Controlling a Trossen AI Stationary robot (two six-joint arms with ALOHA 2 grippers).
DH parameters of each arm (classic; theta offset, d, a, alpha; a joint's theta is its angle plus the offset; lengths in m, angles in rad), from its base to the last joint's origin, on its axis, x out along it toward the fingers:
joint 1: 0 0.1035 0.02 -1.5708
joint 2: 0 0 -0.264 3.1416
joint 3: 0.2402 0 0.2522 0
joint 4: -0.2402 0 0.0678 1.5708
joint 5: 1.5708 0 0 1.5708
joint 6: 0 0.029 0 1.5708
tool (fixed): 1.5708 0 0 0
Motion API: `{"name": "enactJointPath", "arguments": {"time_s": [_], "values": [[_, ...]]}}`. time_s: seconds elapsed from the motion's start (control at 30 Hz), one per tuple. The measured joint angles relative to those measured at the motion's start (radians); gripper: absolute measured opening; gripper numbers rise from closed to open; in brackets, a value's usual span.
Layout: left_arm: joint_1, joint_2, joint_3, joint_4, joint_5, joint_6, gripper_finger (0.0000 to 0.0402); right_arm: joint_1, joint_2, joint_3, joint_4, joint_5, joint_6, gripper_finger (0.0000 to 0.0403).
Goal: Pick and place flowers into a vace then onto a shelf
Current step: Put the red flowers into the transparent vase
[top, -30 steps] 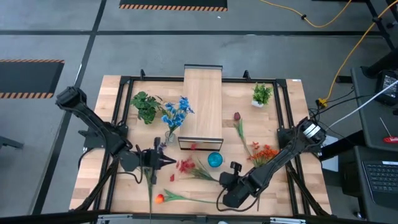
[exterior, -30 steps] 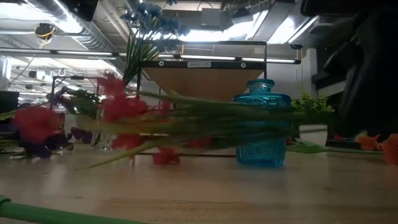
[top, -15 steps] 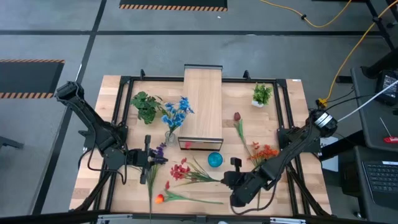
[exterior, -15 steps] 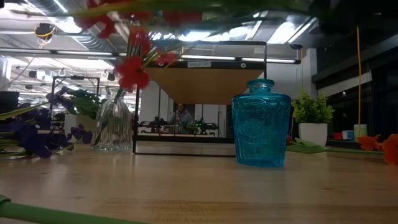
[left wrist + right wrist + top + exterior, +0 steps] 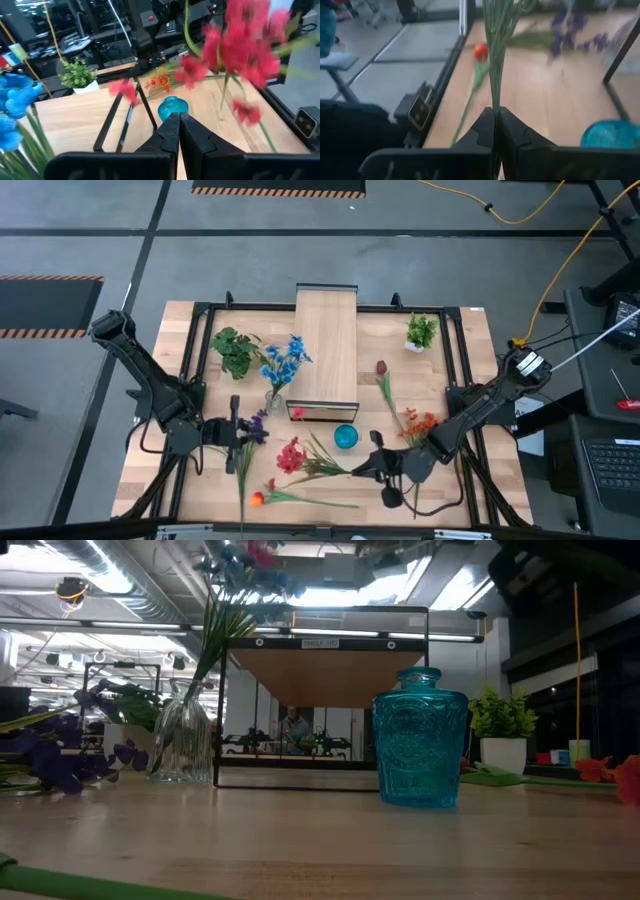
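Right gripper (image 5: 372, 465), fingers clenched on the stems of a red flower bunch (image 5: 291, 455), lifted over the desk (image 5: 160, 470) beside the blue vase (image 5: 345, 437). Left gripper (image 5: 238, 433) pinched shut, empty, near purple flowers (image 5: 256, 423). Best to tip stems down, centre over the vase's narrow neck, lower slowly.

The shelf (image 5: 327, 345) fills the tabletop's (image 5: 200, 485) far middle. At its near end stand a blue vase (image 5: 346, 437) and a clear vase (image 5: 274, 401) of blue flowers (image 5: 284, 359), a wide gap between them. An orange-bloomed stem (image 5: 300, 499) lies along the near edge. The near left corner is bare wood.
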Motion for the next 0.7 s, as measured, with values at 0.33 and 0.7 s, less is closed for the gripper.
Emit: {"name": "enactJointPath", "arguments": {"time_s": [0.33, 0.7], "values": [[0.040, 0.000, 0.000, 0.003, 0.001, -0.120, 0.0102, -0.041, -0.001, -0.077, 0.418, 0.059, -0.369, 0.0005], [0.157, 0.004, 0.000, 0.038, 0.042, -0.125, 0.0175, -0.240, -0.001, -0.078, 0.567, -0.245, -0.411, 0.0005]]}}
